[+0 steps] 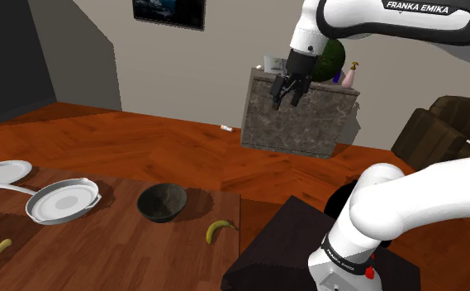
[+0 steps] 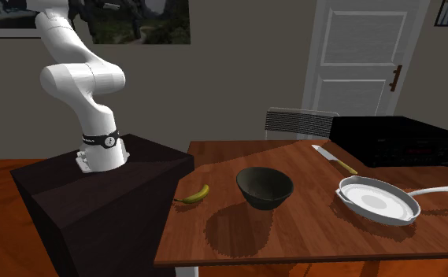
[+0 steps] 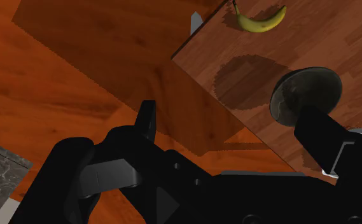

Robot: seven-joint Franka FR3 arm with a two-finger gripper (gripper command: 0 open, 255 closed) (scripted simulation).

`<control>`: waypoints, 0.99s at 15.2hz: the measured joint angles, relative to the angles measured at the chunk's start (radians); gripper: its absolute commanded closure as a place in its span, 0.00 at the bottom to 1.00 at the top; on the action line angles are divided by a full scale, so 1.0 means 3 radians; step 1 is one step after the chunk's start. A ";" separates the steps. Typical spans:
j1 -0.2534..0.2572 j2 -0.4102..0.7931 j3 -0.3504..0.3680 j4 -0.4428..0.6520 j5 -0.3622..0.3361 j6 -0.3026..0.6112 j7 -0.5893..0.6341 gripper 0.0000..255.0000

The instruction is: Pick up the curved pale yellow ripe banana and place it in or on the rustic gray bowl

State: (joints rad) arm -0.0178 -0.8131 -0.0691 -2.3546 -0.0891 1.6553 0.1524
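The yellow banana point(image 1: 219, 230) point(image 2: 194, 194) lies on the wooden table point(image 1: 101, 256) near the edge closest to the robot's stand. The dark gray bowl point(image 1: 162, 202) point(image 2: 264, 187) stands upright and empty just beside it, farther onto the table. My gripper point(image 1: 287, 94) hangs open high above the floor, well away from the table, with nothing between its fingers. In the wrist view the gripper point(image 3: 233, 127) looks down from far off at the banana point(image 3: 261, 19) and the bowl point(image 3: 305, 95), both well beyond the fingertips.
A white frying pan point(image 1: 63, 201) point(image 2: 378, 200) sits past the bowl, with a second pan point(image 1: 2, 174) farther along. A knife point(image 2: 334, 160) and a black box point(image 2: 403, 140) lie at the table's far side. A stone cabinet point(image 1: 299, 116) stands behind the gripper.
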 measured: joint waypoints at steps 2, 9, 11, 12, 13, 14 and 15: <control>-0.0002 -0.0021 0.0023 -0.0061 0.0011 0.0037 0.0043 0.00; -0.0019 -0.0087 0.0304 -0.0754 0.0162 0.0615 0.0590 0.00; -0.0010 -0.0049 0.0412 -0.0932 0.0223 0.0815 0.0774 0.00; -0.0008 0.0010 0.0461 -0.0988 0.0250 0.0924 0.0861 0.00; -0.0005 0.0048 0.0510 -0.1065 0.0278 0.1032 0.0947 0.00; 0.0003 0.0064 0.0562 -0.1148 0.0308 0.1126 0.1036 0.00; 0.0021 0.0111 0.0637 -0.1202 0.0351 0.1219 0.1146 0.00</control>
State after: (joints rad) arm -0.0114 -0.7800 0.1219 -2.7153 0.0163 2.0210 0.4963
